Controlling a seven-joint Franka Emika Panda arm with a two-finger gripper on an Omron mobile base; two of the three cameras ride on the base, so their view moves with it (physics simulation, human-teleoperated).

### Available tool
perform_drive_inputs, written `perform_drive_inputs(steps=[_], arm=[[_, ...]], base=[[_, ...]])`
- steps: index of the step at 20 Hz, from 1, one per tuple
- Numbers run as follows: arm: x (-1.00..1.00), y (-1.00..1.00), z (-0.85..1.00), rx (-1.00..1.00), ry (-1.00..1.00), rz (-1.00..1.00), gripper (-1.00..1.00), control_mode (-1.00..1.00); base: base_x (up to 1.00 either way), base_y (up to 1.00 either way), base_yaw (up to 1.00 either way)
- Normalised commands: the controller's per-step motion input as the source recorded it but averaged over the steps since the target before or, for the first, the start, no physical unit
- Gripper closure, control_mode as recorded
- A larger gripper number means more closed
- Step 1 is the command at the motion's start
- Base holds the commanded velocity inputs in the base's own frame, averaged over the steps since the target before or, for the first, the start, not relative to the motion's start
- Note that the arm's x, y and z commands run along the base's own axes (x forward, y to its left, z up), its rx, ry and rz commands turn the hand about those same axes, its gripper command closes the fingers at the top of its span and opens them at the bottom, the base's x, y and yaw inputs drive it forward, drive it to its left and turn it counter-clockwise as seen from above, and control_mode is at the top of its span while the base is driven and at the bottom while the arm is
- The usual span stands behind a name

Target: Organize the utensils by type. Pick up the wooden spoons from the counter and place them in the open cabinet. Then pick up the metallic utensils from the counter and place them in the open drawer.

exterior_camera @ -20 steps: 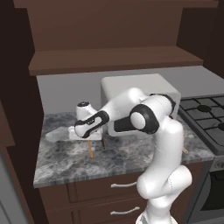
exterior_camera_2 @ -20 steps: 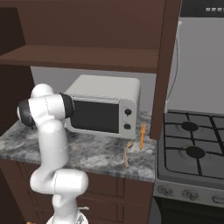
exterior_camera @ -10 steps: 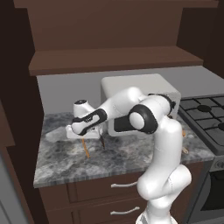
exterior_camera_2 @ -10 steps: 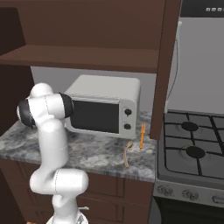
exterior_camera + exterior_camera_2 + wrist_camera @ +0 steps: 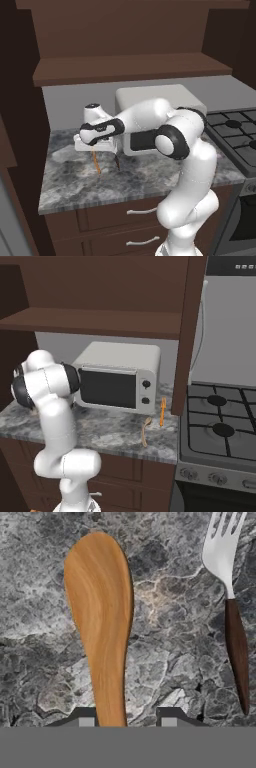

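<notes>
Since the earlier frame the gripper (image 5: 96, 151) has risen, leaving the orange-tan wooden spoon (image 5: 101, 632) on the counter (image 5: 150, 180). Its fingers (image 5: 85, 718) are open on either side of the handle; the fork (image 5: 231, 607) lies beside it on the stone

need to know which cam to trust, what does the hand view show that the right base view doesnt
Hand view alone: an orange-tan wooden spoon between the pincer tips, and a fork with a dark handle lying beside it. Right base view alone: the microwave, stove, a pale spoon and an orange-handled utensil. Both: the grey counter.
</notes>
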Motion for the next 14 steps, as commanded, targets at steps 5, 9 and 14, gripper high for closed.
perform_drive_inputs(steps=[5,9,14], arm=[[-0.4,-0.12,0.54,0.01,0.0,0.06,1.0,-1.0],[-0.51,-0.18,0.47,0.0,0.0,0.05,1.0,-1.0],[-0.41,-0.19,0.35,0.0,0.07,0.05,1.0,-1.0]], base=[[0.0,0.0,0.0],[0.0,0.0,0.0],[0.0,0.0,0.0]])
